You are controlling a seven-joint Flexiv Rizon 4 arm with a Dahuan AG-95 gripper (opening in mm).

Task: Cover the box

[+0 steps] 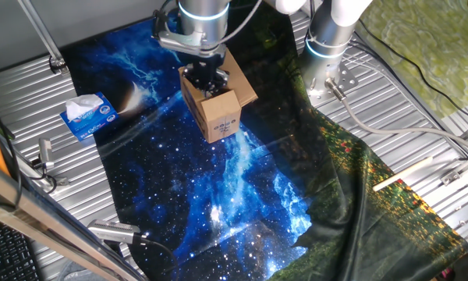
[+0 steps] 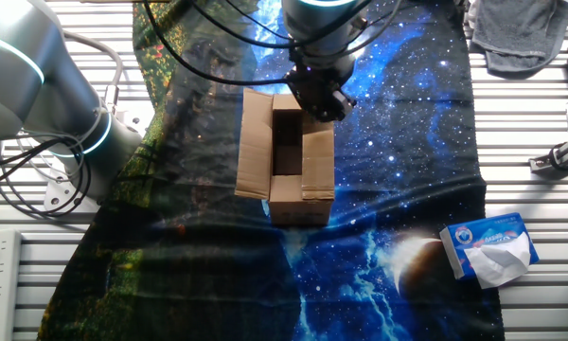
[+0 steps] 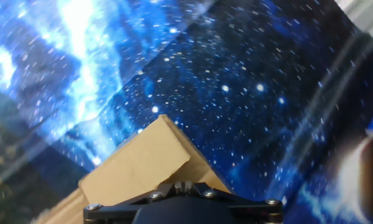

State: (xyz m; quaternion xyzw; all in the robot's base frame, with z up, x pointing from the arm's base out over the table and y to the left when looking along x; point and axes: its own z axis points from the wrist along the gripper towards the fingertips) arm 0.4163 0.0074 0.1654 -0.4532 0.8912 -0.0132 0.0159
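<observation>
The box [image 1: 218, 113] is a small brown carton standing on the starry blue cloth [image 1: 218, 203], its dark printed markings facing the camera in one fixed view. In the other fixed view the box [image 2: 298, 201] shows a dark open top, its left flap [image 2: 254, 142] spread outward and its right flap [image 2: 318, 163] raised along the opening. My gripper [image 2: 324, 102] is at the box's far right corner, touching the flap's end. In the hand view the gripper [image 3: 184, 185] has its fingers together, and a tan flap [image 3: 140, 163] lies just beyond them.
A blue and white tissue box [image 1: 88, 115] lies on the cloth's edge, seen also in the other fixed view [image 2: 488, 248]. A second arm's base [image 1: 327, 39] stands behind the box. A grey cloth [image 2: 516, 33] and a white stick [image 1: 402, 176] lie on the slatted table.
</observation>
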